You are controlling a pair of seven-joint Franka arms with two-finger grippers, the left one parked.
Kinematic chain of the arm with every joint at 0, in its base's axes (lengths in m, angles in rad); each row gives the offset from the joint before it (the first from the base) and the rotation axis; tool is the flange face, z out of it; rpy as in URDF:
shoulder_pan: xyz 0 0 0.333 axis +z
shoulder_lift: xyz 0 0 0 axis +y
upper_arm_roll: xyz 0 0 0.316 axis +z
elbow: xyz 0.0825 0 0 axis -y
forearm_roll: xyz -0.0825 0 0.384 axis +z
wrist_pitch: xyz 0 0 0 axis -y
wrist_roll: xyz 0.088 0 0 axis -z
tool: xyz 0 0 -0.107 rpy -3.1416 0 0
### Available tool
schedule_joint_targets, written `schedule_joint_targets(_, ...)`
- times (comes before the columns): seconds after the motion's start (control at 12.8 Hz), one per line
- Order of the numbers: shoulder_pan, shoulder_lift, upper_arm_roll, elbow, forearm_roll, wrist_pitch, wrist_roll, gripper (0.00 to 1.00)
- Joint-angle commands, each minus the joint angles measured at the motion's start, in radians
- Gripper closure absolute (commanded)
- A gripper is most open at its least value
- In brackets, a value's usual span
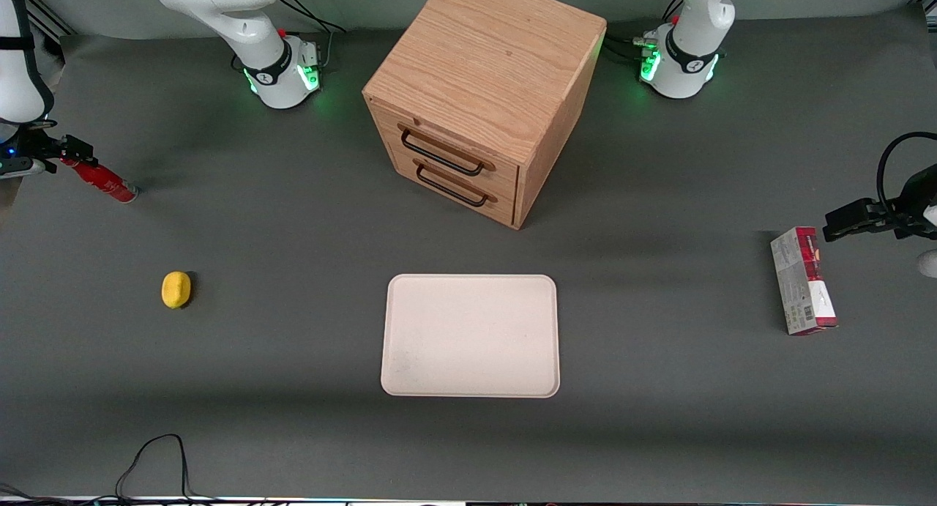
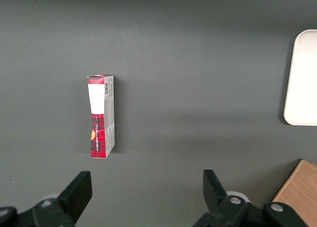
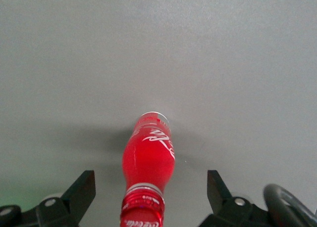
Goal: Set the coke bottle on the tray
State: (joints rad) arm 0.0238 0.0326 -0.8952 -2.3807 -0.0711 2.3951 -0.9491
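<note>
Approach step is proceeding: gripper (image 3: 151, 195), fingers spread wide, is straddling the upright coke bottle (image 3: 148, 160) (ungrasped), needing closure before carrying to tray (image 1: 470, 335).

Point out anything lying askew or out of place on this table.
The coke bottle lies on its side at the working arm's end, cap toward the open gripper. The carton lies flat too. The tray holds nothing.

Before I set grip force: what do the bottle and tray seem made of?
The bottle, between the open gripper fingers, looks like glossy red plastic, judging by its sheen; glass is possible. The tray looks like matte cream plastic: flat, speckled, no glare.
</note>
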Motion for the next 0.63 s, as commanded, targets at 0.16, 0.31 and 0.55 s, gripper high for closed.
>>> schedule_joint_targets(0.16, 0.008, -0.017, -0.001, 0.0, 0.034, 0.007, -0.033, 0.41)
schedule_joint_targets(0.31, 0.008, -0.014, -0.001, 0.0, 0.034, 0.006, -0.033, 0.69)
schedule_joint_targets(0.55, 0.008, -0.014, 0.002, 0.0, 0.034, 0.006, -0.036, 0.82)
